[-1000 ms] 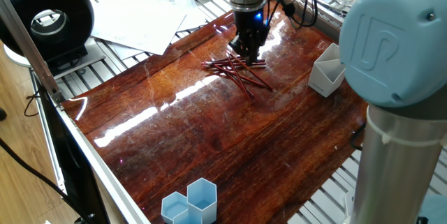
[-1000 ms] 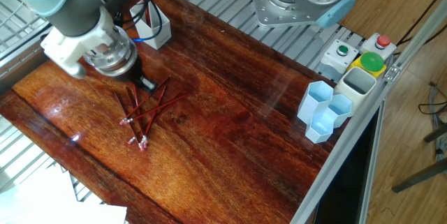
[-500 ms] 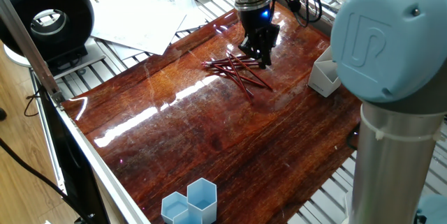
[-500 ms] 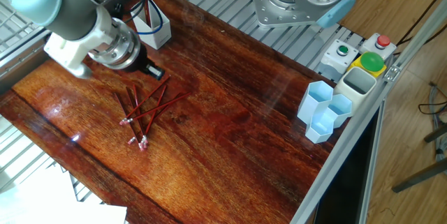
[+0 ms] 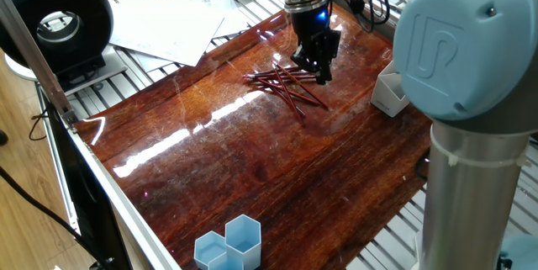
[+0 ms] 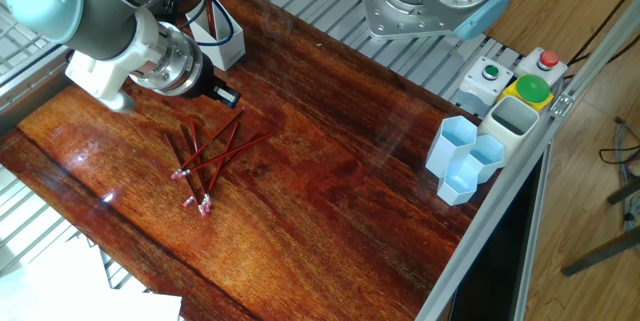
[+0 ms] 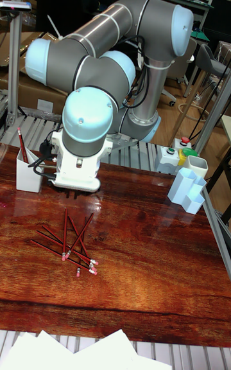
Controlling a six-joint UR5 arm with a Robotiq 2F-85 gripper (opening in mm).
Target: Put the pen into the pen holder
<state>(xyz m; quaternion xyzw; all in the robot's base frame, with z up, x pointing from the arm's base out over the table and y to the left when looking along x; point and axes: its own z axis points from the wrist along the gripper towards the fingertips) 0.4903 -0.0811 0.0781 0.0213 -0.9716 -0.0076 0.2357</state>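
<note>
Several red pens (image 5: 286, 85) lie crossed in a loose pile on the dark wooden table (image 5: 252, 161); the pile also shows in the other fixed view (image 6: 210, 156) and the tall view (image 7: 70, 241). My gripper (image 5: 320, 66) hangs tilted just above the pile's far right edge, its black fingers (image 6: 226, 96) close together. No pen shows between them. The white pen holder (image 5: 388, 92) stands to the right, partly hidden by my arm. In the tall view the pen holder (image 7: 28, 174) has one red pen (image 7: 22, 145) standing in it.
Light blue hexagonal cups (image 6: 462, 161) stand at the table's edge, seen also from the near side (image 5: 229, 243). A box with red and green buttons (image 6: 520, 81) sits by them. Loose paper sheets (image 5: 172, 22) and a black round device (image 5: 55, 22) lie off the table's far left.
My gripper has risen off the pile, shifted towards the pen holder and tilted over. The pile looks the same as before.
</note>
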